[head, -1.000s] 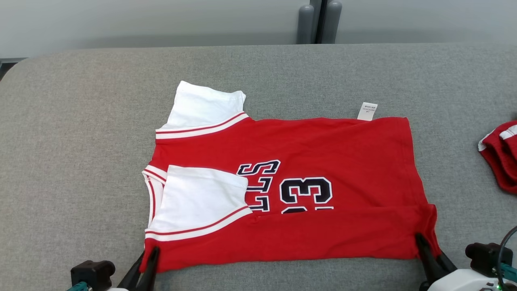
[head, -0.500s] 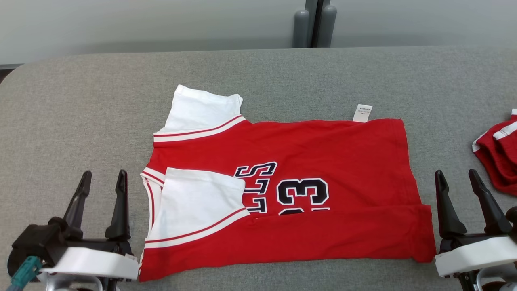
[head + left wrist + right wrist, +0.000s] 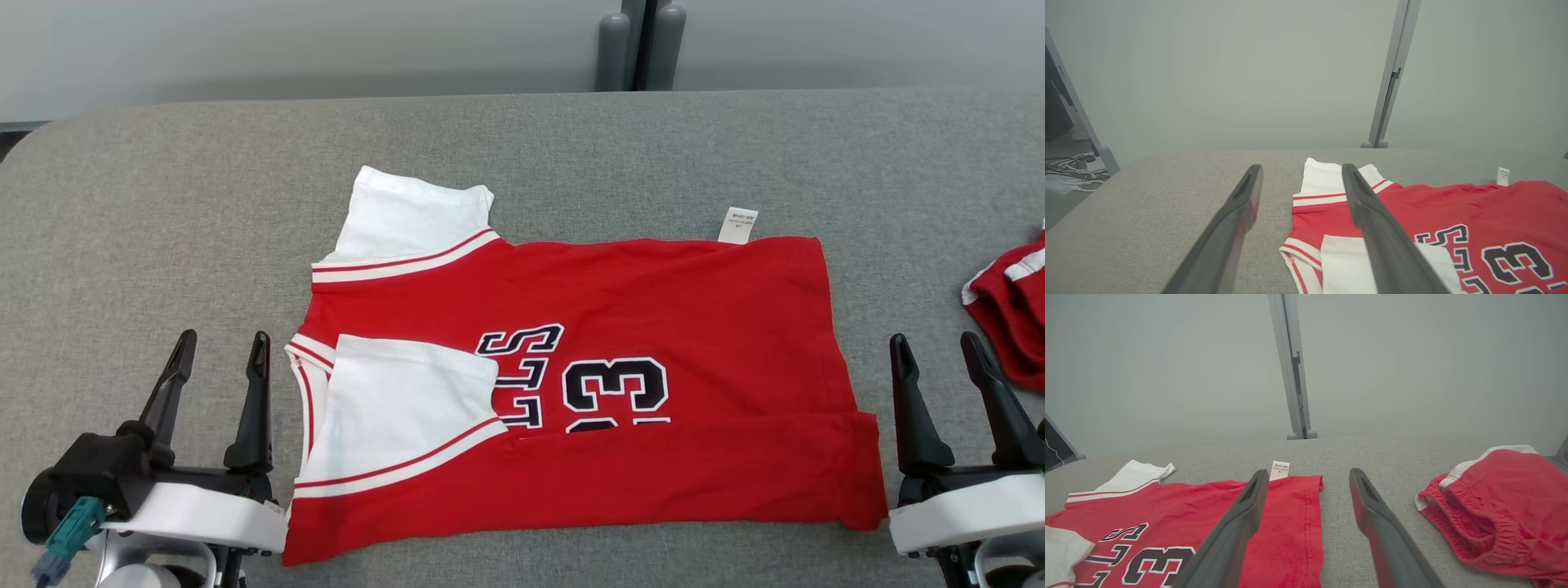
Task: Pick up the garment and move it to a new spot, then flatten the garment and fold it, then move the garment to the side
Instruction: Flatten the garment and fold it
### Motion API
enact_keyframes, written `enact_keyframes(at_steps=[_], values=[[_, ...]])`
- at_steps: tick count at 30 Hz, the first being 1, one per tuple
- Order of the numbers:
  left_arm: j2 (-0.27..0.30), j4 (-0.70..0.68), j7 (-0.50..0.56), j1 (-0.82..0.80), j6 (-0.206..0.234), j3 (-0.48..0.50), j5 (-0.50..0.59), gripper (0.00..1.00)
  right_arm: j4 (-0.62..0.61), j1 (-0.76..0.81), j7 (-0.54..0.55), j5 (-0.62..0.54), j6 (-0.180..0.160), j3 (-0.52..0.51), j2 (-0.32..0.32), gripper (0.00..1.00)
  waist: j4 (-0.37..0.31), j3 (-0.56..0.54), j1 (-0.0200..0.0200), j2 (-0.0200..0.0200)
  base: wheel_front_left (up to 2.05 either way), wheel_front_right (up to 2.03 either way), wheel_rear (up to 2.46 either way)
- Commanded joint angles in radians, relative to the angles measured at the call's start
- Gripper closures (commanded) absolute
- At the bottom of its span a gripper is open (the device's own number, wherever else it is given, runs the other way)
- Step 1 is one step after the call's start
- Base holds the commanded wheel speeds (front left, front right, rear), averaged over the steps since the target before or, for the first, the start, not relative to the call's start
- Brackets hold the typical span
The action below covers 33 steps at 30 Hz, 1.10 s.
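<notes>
Fold hides some lettering on the jersey; right edge crops the shorts

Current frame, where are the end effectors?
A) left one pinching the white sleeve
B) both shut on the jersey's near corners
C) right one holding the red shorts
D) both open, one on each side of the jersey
D: in the head view the left end effector and right end effector stand with fingers spread, one at each end of the jersey, gripping nothing.
</notes>
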Motion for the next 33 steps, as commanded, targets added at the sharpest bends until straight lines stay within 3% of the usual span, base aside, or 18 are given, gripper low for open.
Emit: enact_keyframes(at_steps=[1, 6, 12, 21, 27, 33], values=[[0.003, 0.008, -0.006, -0.028, 0.006, -0.001, 0.009, 0.0, -0.004, 0.004, 0.003, -0.001, 0.0, -0.003, -0.002, 0.0, 0.002, 0.003, 0.0, 0.0, 0.0, 0.0, 0.0], [0.004, 0.04, -0.012, -0.117, -0.02, -0.022, 0.021, 0.0, -0.015, -0.01, 0.006, 0.006, 0.0, -0.012, -0.002, 0.0, 0.011, 0.021, 0.0, 0.0, 0.0, 0.0, 0.0], [0.005, 0.125, 0.021, -0.354, -0.079, -0.043, 0.009, 0.0, -0.039, -0.053, 0.01, 0.007, 0.0, 0.0, -0.002, 0.0, -0.009, 0.101, 0.0, 0.0, 0.0, 0.0, 0.0], [-0.001, 0.529, 0.146, -0.706, -0.214, -0.12, -0.051, 0.0, -0.015, -0.136, -0.025, 0.023, 0.0, 0.04, -0.002, 0.0, -0.074, 0.246, 0.0, 0.0, 0.0, 0.0, 0.0], [-0.004, 0.78, 0.168, -0.841, -0.238, -0.174, -0.096, 0.0, 0.017, -0.161, -0.051, 0.036, 0.0, 0.049, -0.002, 0.0, -0.099, 0.282, 0.0, 0.0, 0.0, 0.0, 0.0], [0.006, 0.917, 0.169, -0.92, -0.237, -0.228, -0.164, 0.0, 0.036, -0.18, -0.061, 0.044, 0.0, 0.064, -0.003, 0.0, -0.118, 0.301, 0.0, 0.0, 0.0, 0.0, 0.0]])
